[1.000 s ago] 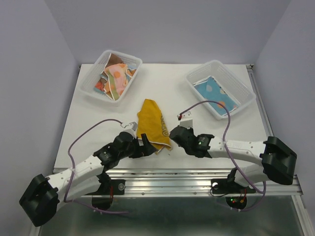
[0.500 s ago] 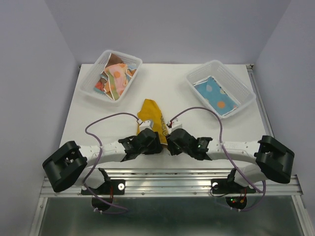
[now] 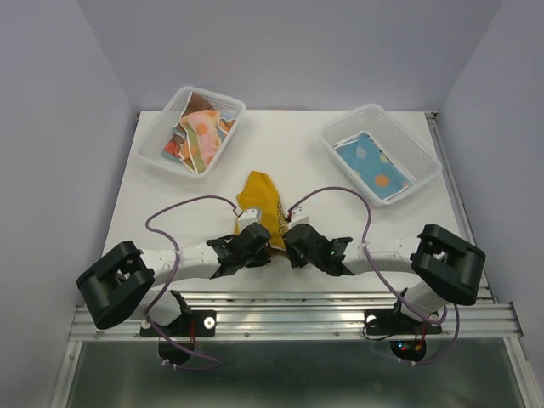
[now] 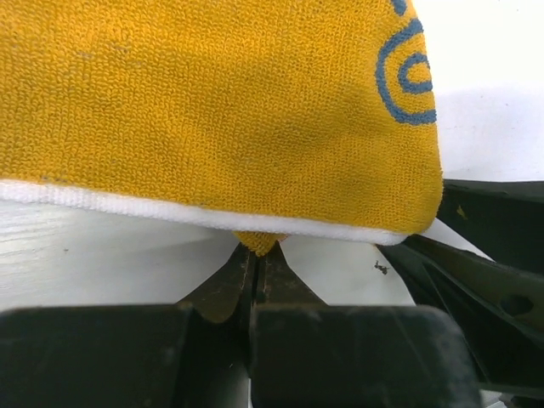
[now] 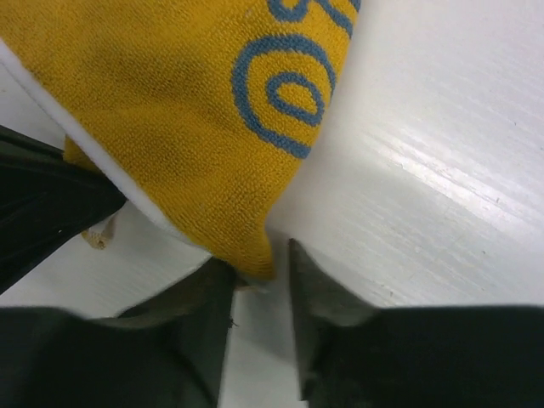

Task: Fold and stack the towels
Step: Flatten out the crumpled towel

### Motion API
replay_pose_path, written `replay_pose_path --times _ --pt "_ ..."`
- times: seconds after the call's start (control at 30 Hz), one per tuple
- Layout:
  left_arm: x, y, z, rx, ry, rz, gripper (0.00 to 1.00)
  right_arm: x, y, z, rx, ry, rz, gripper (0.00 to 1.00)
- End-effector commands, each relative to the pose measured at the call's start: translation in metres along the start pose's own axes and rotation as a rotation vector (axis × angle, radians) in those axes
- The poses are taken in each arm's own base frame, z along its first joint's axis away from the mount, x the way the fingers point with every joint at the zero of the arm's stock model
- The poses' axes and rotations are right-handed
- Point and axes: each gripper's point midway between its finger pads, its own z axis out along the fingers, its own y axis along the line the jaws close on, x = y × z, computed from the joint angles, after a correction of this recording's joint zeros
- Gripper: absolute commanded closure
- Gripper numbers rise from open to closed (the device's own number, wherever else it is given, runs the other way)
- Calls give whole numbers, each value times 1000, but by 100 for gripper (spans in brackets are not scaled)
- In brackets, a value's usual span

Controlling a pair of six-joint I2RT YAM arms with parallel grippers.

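1. while both arms reach low over the near middle of the white bench [image 3: 340,212], the mustard yellow terry towel with blue ring print [image 3: 257,194] lies there lengthwise. its far end points away from the bases and its near edge is under the two wrists.
2. left gripper [image 4: 257,255]: jaws pressed together, with a small tip of yellow cloth pinched between them just below the towel's white-trimmed edge. it looks like an under layer rather than the whole hem; cannot tell how much cloth is in the bite.
3. right gripper [image 5: 259,270]: jaws narrowly parted, straddling the near right corner of the towel. the corner sits in the gap; one finger touches it, and a sliver of bench shows beside the other. not clamped, as i read it.
4. other towels: a light blue towel with orange dots [image 3: 372,163] lies flat in the clear mesh basket at far right [image 3: 425,167]. a loose heap of pastel and brown cloths [image 3: 197,136] sits in the clear mesh basket at far left [image 3: 153,146].
5. step in hand (judged): taking hold of the two near corners ahead of folding the mustard towel. early in the task, with one towel laid away and the heap not yet folded.
6. next move calls for the right jaws to close fully on the corner. both corners then need lifting together and carrying evenly toward the far end; an uneven bite would likely skew the fold.
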Motion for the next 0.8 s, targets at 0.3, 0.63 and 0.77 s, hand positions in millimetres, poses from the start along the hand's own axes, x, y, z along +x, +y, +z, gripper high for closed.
replay_pose_path --times 0.3,0.63,0.77 --pt "-82 4 -70 -85 -287 -78 100 -93 -47 -41 215 -285 189 99" --pt "-222 35 -204 -192 -748 -326 100 -200 -115 -170 425 -626 267 99" --pt "-258 44 -232 -222 -836 -322 100 -231 -130 -193 461 -697 242 99"
